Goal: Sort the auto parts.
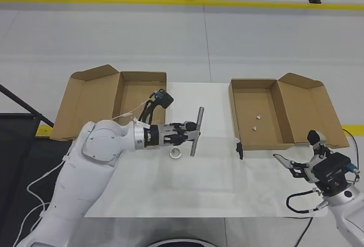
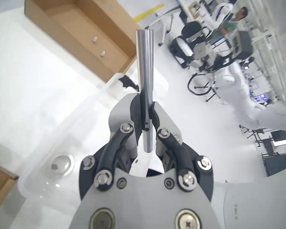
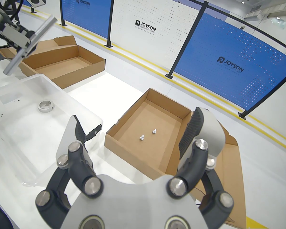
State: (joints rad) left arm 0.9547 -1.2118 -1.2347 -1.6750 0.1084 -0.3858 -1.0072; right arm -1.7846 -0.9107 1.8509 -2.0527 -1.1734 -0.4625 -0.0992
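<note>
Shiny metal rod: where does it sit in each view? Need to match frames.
Top view: the shiny metal rod is mid-table between the two boxes, clamped in the left gripper.
Left wrist view: the rod sticks out from between the gripper's fingers.
Right wrist view: the rod is tilted, held by the far gripper.
Shared landmark: the brown cardboard box holding two small metal parts.
</note>
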